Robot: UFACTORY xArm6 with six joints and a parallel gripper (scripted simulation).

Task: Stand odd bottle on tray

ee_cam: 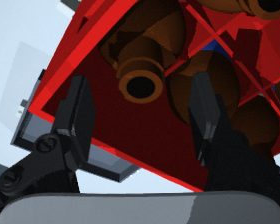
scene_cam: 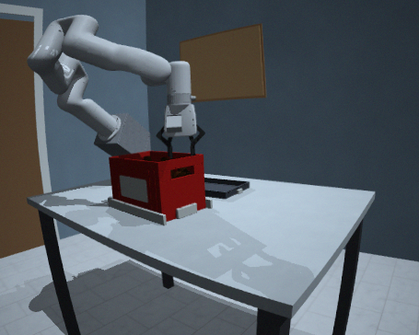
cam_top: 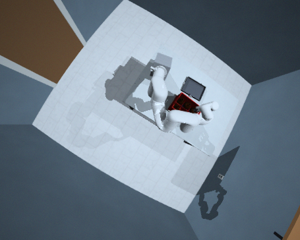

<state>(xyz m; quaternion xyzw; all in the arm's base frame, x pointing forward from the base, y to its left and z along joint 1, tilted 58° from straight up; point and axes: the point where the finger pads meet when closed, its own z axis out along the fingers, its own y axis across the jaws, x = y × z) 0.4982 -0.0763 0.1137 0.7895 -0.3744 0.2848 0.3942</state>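
The red crate [cam_top: 175, 101] [scene_cam: 184, 198] [ee_cam: 81, 56] stands level on the table and holds brown bottles. My gripper [scene_cam: 181, 155] [ee_cam: 140, 91] is open, pointing down, fingertips about at the crate's rim. In the wrist view one bottle [ee_cam: 140, 65] shows its mouth and neck between the fingers, touching neither visibly. A second bottle is partly behind the right finger; another bottle [ee_cam: 256, 120] is beside it and one more bottle [ee_cam: 273, 4] is at the top edge. Neck thicknesses cannot be compared here. The dark tray [cam_top: 193, 88] [scene_cam: 226, 188] [ee_cam: 105, 159] lies level with no bottle on it.
Crate dividers [ee_cam: 211, 25] separate the compartments. Low pale guide strips [scene_cam: 135, 211] [scene_cam: 187, 211] stand on the table against the crate's foot. The tray is close beside the crate. My arm [cam_top: 184, 117] [scene_cam: 124, 60] reaches over the crate and hides part of it from above.
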